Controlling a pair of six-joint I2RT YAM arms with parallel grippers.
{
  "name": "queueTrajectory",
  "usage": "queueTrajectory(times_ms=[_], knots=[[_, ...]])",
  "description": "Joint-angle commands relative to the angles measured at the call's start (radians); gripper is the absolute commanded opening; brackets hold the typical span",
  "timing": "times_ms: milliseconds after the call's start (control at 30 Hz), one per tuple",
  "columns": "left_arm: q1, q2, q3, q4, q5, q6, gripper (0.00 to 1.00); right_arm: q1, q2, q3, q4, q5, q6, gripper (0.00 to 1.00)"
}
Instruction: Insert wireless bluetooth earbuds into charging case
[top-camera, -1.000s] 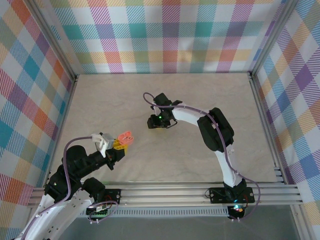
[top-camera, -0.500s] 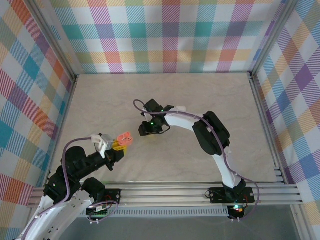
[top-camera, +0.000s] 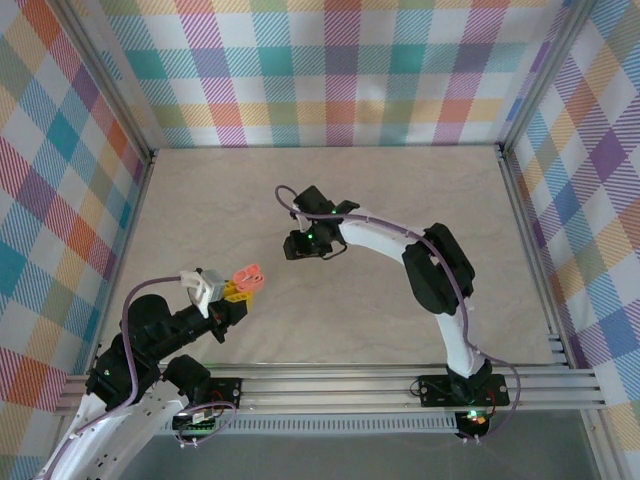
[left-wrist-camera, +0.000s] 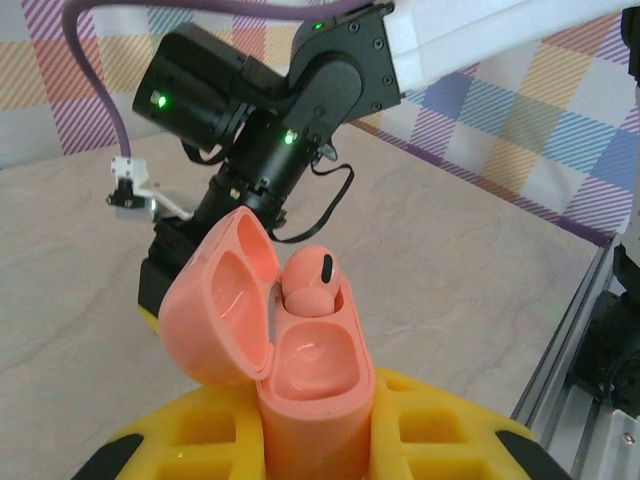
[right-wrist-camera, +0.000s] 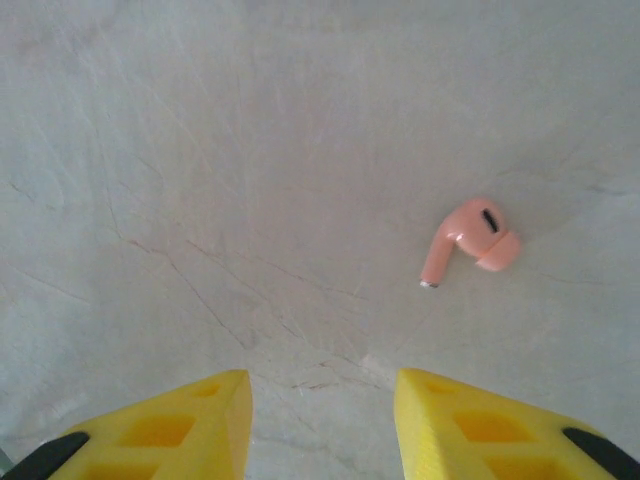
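Note:
My left gripper (left-wrist-camera: 312, 440) is shut on a salmon-pink charging case (left-wrist-camera: 310, 370), held upright with its lid (left-wrist-camera: 215, 295) swung open. One pink earbud (left-wrist-camera: 312, 283) sits in the far slot, and the near slot is bare. From above, the case (top-camera: 247, 274) hangs over the table's front left. My right gripper (right-wrist-camera: 322, 390) is open and points down at the table with nothing between its yellow fingers (right-wrist-camera: 190, 415). A second pink earbud (right-wrist-camera: 468, 242) lies loose on the table, ahead and to the right of the fingertips. The right gripper (top-camera: 304, 246) hovers near the table's middle.
The right arm's black wrist (left-wrist-camera: 250, 110) and its cable stand just behind the open case in the left wrist view. An aluminium rail (top-camera: 400, 380) runs along the near edge. Checked walls (top-camera: 330, 70) close in the pale table (top-camera: 200, 200) on three sides.
The right gripper swung left and nearer toward the held case, then came back a little to the right and away. The left arm and the case stayed put.

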Motion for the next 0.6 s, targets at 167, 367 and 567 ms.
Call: queueTrajectory(times_ms=[167,367,567], knots=[[0.011,-0.013,0.013,0.018,-0.005,-0.006,0.11,-0.042,0.044,0.088,-0.051,0.044,0.007,0.42],[0.011,-0.010,0.008,0.026,-0.005,-0.005,0.11,-0.045,0.115,0.124,-0.062,0.050,0.004,0.41],[0.011,-0.008,0.007,0.025,-0.009,0.002,0.12,-0.045,0.156,0.154,-0.065,0.044,0.021,0.41]])
